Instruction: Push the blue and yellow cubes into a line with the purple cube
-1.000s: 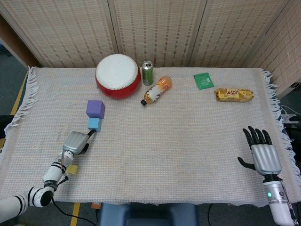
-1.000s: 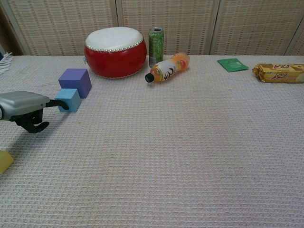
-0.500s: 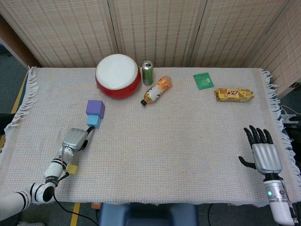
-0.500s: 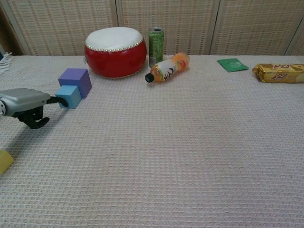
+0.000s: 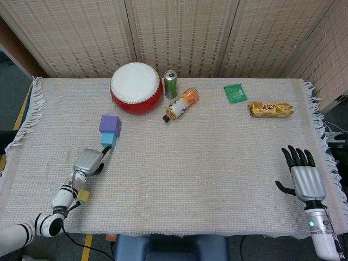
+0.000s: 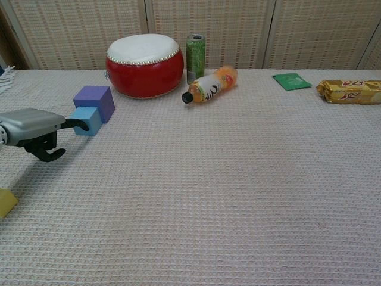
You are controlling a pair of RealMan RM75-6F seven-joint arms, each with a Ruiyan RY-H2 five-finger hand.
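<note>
The purple cube (image 5: 110, 124) (image 6: 95, 102) sits left of centre on the cloth, in front of the drum. Right against its near side is the smaller blue cube (image 5: 108, 139) (image 6: 88, 120). My left hand (image 5: 89, 161) (image 6: 33, 126) lies just in front of the blue cube, one finger stretched out touching its near face and the other fingers curled under, holding nothing. The yellow cube (image 5: 82, 195) (image 6: 5, 202) lies beside my left forearm near the front edge. At the front right, my right hand (image 5: 302, 177) is held above the cloth with fingers spread, seen only in the head view.
A red drum (image 5: 136, 88) stands at the back, with a green can (image 5: 171, 84) and a lying orange bottle (image 5: 181, 103) to its right. A green packet (image 5: 235, 93) and a yellow snack bar (image 5: 271, 109) lie at the back right.
My left hand's outstretched finger has slid the blue cube away from me, up against the purple cube. The yellow cube and my right hand have not moved.
</note>
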